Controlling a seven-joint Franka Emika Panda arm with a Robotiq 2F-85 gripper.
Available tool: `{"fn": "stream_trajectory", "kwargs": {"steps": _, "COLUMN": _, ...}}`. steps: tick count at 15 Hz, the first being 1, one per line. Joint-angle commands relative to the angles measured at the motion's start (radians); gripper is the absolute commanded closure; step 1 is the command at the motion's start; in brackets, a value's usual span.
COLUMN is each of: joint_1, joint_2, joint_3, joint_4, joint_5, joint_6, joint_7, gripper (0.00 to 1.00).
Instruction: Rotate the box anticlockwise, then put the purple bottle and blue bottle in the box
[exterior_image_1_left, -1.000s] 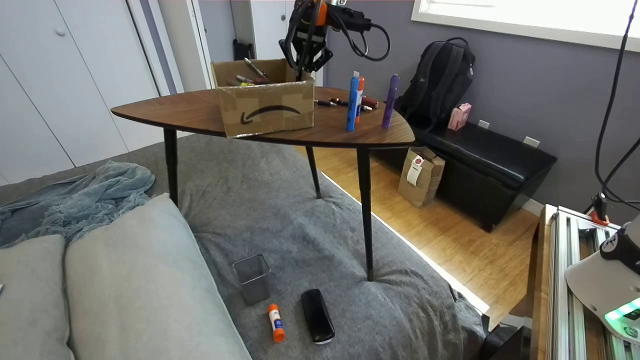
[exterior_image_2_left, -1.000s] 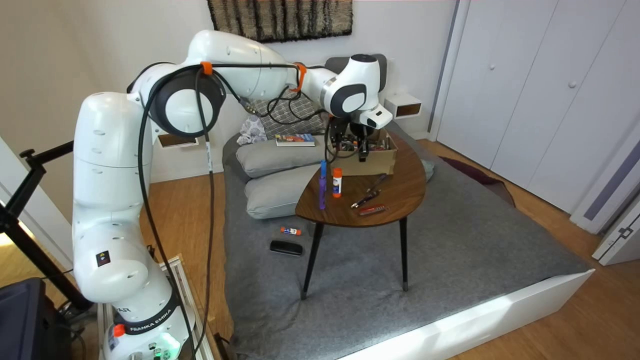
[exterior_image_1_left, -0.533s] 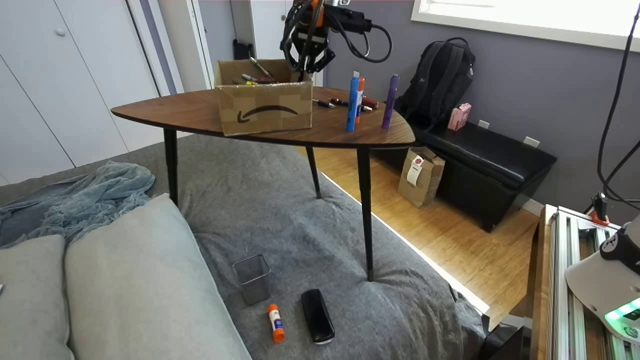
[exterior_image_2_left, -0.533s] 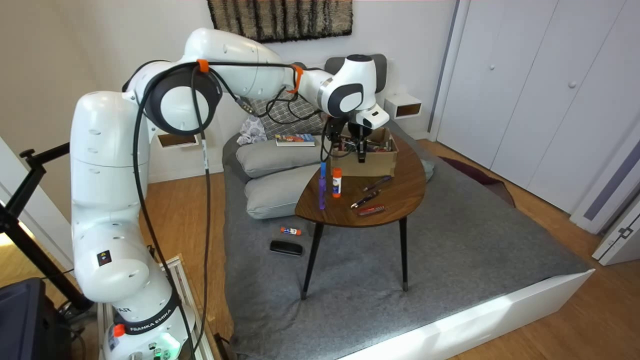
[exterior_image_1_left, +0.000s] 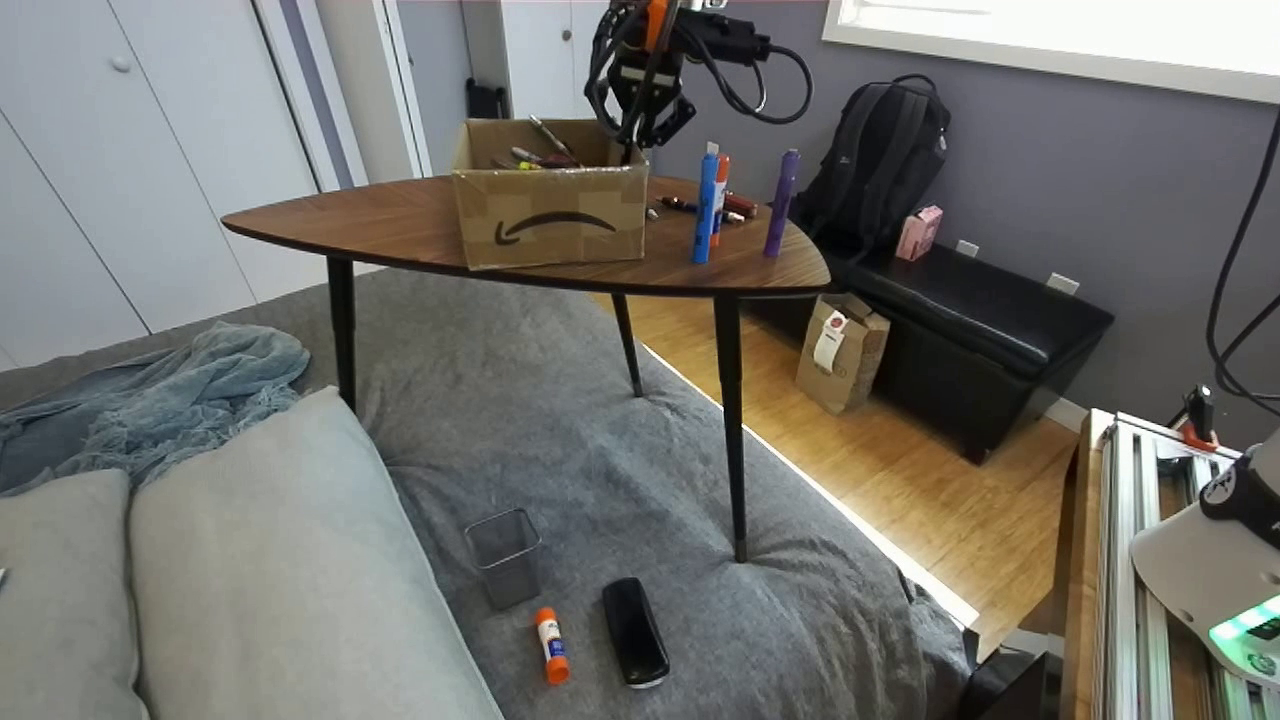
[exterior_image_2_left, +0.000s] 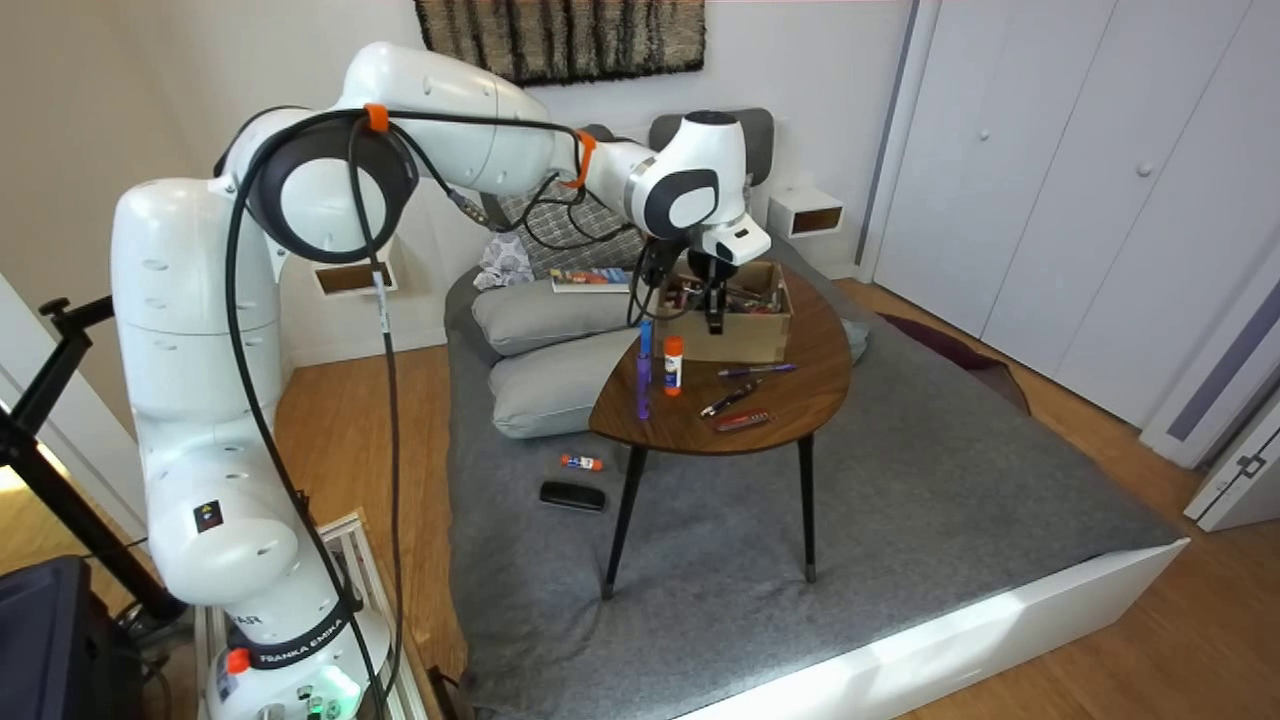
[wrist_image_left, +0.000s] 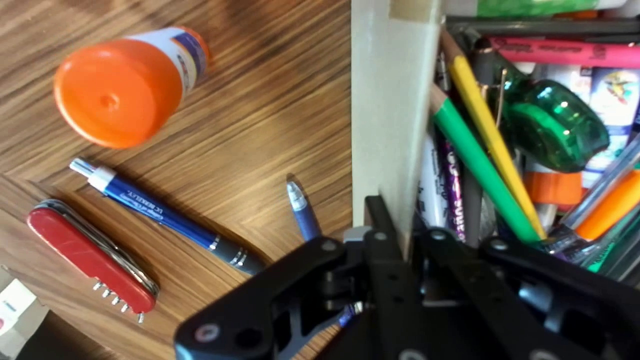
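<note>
Two bottles, the blue bottle (exterior_image_1_left: 706, 207) and the purple bottle (exterior_image_1_left: 781, 205), stand upright on the table (exterior_image_1_left: 335, 213) just right of upper centre in an exterior view, both outside the box (exterior_image_1_left: 555, 240), which sits to their left. In the wrist view the tool (wrist_image_left: 397, 220) pinches the box's wall right of centre, a jaw on either side of the cardboard, so the turning step is probably in hand. The hold takes one wall only; if the cardboard bends or slides, the box may twist unevenly or stop following. Its lower left corner looks close to the table's edge in an exterior view, and a turn drifting towards the bottom of that frame could leave it overhanging. A pen (wrist_image_left: 302, 212) lies just beside the wall, near the middle of the wrist view, and could wedge under the base. The slim bottles seem easy to topple: a cable loop (exterior_image_1_left: 783, 120) hangs above them in the frame, true clearance unclear, and a wide wrist swing might catch one. Crowded pencils (wrist_image_left: 482, 170) may make bottles settle badly.
</note>
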Motion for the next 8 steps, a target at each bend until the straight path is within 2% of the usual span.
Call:
{"fn": "stream_trajectory", "kwargs": {"steps": 1, "joint_1": 0.002, "joint_2": -0.075, "joint_3": -0.008, "joint_4": -0.104, "joint_5": -0.022, "joint_6": 0.017, "joint_7": 0.061, "gripper": 0.98}}
{"fn": "stream_trajectory", "kwargs": {"steps": 8, "joint_1": -0.01, "joint_2": -0.126, "joint_3": -0.011, "joint_4": -0.172, "joint_5": -0.022, "joint_6": 0.019, "joint_7": 0.115, "gripper": 0.98}}
